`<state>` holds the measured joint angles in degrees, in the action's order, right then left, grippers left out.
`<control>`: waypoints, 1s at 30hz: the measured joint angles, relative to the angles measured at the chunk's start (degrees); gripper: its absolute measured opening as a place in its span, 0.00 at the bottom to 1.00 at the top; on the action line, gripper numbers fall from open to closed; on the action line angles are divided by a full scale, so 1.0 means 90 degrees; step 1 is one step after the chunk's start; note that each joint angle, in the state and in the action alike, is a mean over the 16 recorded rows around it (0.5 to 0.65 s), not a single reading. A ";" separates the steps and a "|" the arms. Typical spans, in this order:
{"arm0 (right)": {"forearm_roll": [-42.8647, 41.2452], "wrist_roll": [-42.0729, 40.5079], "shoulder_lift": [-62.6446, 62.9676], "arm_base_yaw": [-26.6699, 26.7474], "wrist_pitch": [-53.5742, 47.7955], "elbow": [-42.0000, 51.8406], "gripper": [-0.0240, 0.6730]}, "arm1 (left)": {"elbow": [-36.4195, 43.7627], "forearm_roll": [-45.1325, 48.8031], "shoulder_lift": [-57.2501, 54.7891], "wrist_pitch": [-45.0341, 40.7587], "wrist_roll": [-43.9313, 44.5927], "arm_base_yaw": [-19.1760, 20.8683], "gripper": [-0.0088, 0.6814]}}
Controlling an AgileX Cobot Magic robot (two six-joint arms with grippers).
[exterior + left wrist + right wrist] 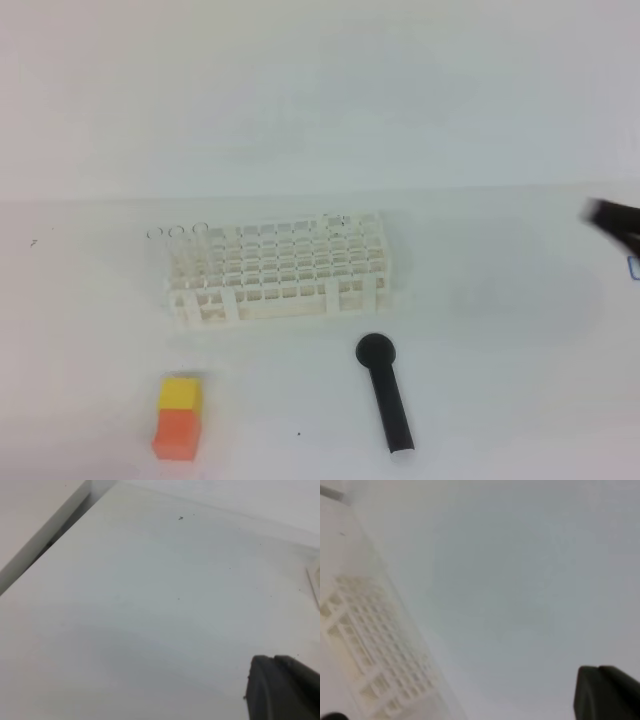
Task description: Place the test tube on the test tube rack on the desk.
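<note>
While both arms hang back with jaws shut on nothing, the right gripper [615,222] at the right edge and the left gripper [280,687] over bare desk [500,300], the test tube rack [280,270] stands mid-desk. Three clear tube rims [178,232] show at its far left corner; which is the task's tube I cannot tell. A black stick [385,392] lies just in front.

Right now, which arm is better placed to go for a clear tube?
Probably the left. The clear tube rims show faintly at the left end of the test tube rack, its side. The right claw sits at the far right edge, the rack between.
</note>
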<state>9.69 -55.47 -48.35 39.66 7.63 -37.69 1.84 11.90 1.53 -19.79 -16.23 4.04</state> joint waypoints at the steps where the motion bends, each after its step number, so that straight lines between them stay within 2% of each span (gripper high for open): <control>1: 0.0008 0.0001 0.0330 -0.0229 -0.0069 0.0238 0.03 | 0.0000 0.0000 0.0000 0.0000 0.0000 0.0000 0.01; 8: 0.0032 0.0010 0.2603 -0.1821 -0.0327 0.1545 0.03 | 0.0000 0.0000 0.0000 -0.0014 0.0000 0.0000 0.01; 13: 0.0062 0.0018 0.3760 -0.2599 -0.0356 0.2157 0.03 | 0.0000 0.0000 0.0000 -0.0014 0.0000 0.0000 0.01; 24: -0.0037 0.0114 0.4654 -0.3274 -0.0534 0.3259 0.03 | 0.0000 0.0020 -0.0003 -0.0012 0.0000 -0.0005 0.01; 27: -0.0178 0.0451 0.4758 -0.3433 -0.0659 0.3537 0.03 | 0.0000 0.0029 -0.0004 -0.0012 0.0000 -0.0006 0.01; 30: -0.0437 0.1213 0.4862 -0.3596 -0.0850 0.3773 0.03 | 0.0000 0.0037 -0.0004 -0.0018 0.0000 -0.0008 0.01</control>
<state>5.76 -44.56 -4.60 7.30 -0.02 -3.73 1.84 12.23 1.50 -19.95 -16.23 3.97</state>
